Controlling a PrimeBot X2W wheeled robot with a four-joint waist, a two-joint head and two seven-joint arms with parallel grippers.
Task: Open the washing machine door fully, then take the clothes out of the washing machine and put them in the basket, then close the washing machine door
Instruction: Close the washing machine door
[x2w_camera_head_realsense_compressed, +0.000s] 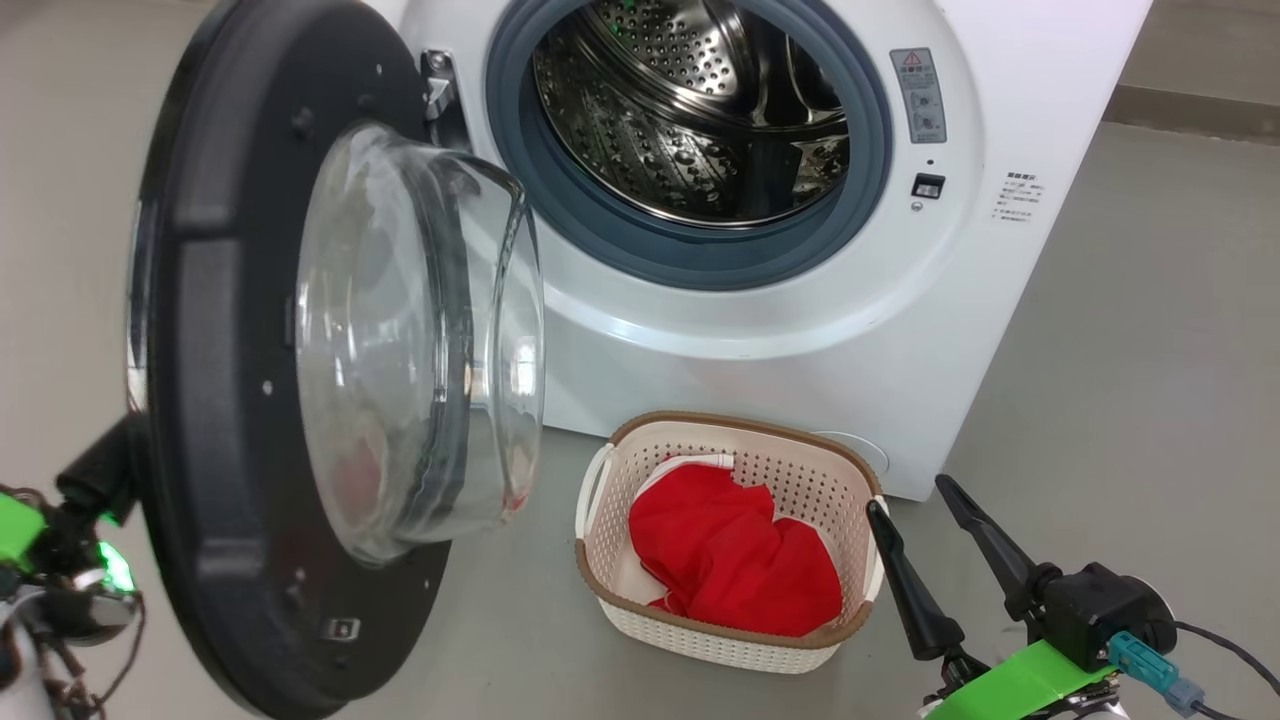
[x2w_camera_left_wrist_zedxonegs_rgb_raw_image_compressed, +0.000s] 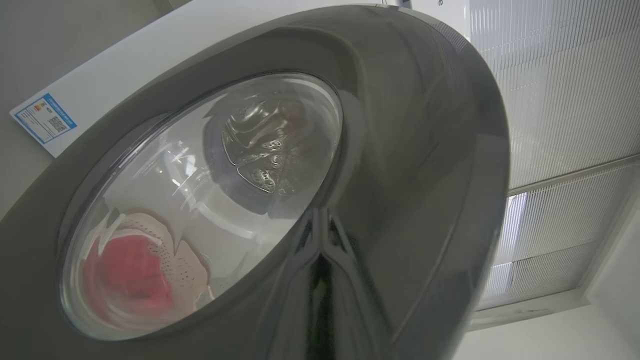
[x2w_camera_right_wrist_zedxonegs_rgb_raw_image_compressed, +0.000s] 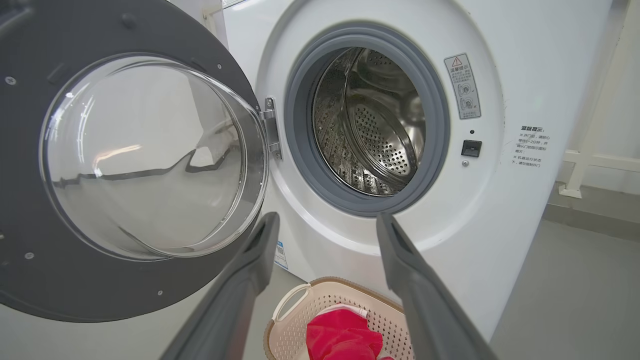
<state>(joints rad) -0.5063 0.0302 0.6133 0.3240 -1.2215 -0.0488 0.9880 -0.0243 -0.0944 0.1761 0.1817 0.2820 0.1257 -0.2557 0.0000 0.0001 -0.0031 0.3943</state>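
Observation:
The washing machine door (x2w_camera_head_realsense_compressed: 215, 400) stands swung out to the left, its glass bowl (x2w_camera_head_realsense_compressed: 420, 340) facing the machine. In the white washing machine (x2w_camera_head_realsense_compressed: 760, 330) the steel drum (x2w_camera_head_realsense_compressed: 690, 110) shows bare metal. The red clothes (x2w_camera_head_realsense_compressed: 735, 560) lie in the cream basket (x2w_camera_head_realsense_compressed: 600, 480) on the floor before the machine. My left gripper (x2w_camera_head_realsense_compressed: 105, 470) is behind the door's lower left edge; in the left wrist view its shut fingers (x2w_camera_left_wrist_zedxonegs_rgb_raw_image_compressed: 320, 300) rest against the door's glossy outer face (x2w_camera_left_wrist_zedxonegs_rgb_raw_image_compressed: 415, 165). My right gripper (x2w_camera_head_realsense_compressed: 915, 505) hovers open just right of the basket, nothing between its fingers (x2w_camera_right_wrist_zedxonegs_rgb_raw_image_compressed: 250, 265).
Grey floor (x2w_camera_head_realsense_compressed: 1130, 380) spreads right of the machine and around the basket. A white pipe frame (x2w_camera_right_wrist_zedxonegs_rgb_raw_image_compressed: 580, 170) stands by the wall beyond the machine's right side. A blue label (x2w_camera_left_wrist_zedxonegs_rgb_raw_image_compressed: 45, 117) sits on the machine's panel beside the door.

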